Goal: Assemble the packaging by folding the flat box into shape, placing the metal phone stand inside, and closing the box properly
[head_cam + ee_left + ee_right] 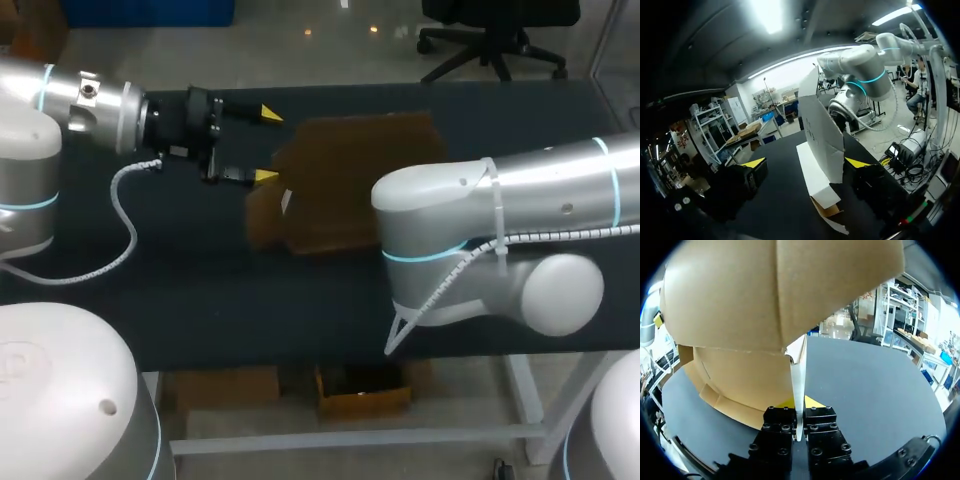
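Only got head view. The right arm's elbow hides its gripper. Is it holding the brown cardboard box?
Observer: Yes. In the right wrist view, the right gripper is shut on a thin panel edge of the brown cardboard box.
Operator: Left gripper clamped on it too?
Observer: No. In the left wrist view, the left gripper is open. The box stands beyond its fingertips and is not clamped.
Operator: Box lying flat?
Observer: No. The left wrist view shows it upright on edge on the black table, with its white outer face showing.
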{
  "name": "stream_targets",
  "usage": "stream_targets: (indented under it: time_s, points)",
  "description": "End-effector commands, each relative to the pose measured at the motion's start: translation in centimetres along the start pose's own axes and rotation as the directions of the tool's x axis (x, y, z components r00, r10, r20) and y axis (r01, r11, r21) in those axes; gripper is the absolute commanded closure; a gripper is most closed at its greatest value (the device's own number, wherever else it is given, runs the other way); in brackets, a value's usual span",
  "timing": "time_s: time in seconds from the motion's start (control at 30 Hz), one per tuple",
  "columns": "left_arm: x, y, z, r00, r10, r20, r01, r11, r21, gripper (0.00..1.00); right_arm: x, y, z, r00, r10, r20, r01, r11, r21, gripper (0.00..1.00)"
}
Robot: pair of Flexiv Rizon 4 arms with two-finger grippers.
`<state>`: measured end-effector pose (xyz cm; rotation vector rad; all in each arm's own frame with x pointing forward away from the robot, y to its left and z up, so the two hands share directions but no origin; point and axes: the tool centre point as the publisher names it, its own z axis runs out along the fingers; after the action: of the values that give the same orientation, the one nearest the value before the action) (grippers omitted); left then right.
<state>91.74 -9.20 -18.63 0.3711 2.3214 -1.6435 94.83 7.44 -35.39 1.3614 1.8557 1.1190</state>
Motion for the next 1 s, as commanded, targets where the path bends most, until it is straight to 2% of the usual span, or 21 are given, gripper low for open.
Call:
stream_targets:
  time_s: [0.03,0.43,0.87,1.0]
  points:
    - [1.0,-0.4,-0.5,0.999,0.015,0.035,-0.014,1.000,-0.028,0.00,-0.8,1.3,0.2,0.976,-0.013,-0.216,0.019,0.999,0.026,1.00]
    - [2.4,-0.5,-2.8,0.995,0.084,0.051,-0.079,0.993,-0.087,0.00,-0.7,3.5,1.2,0.925,-0.044,-0.377,0.097,0.988,0.122,1.00]
    - [3.7,1.0,-5.7,0.999,0.025,0.030,-0.019,0.983,-0.180,0.00,-0.5,3.8,2.7,0.881,0.001,-0.474,0.135,0.958,0.254,1.00]
    - [4.2,1.6,-6.4,1.000,0.003,-0.018,-0.007,0.978,-0.210,0.00,-0.5,4.1,2.9,0.858,0.024,-0.512,0.145,0.947,0.288,1.00]
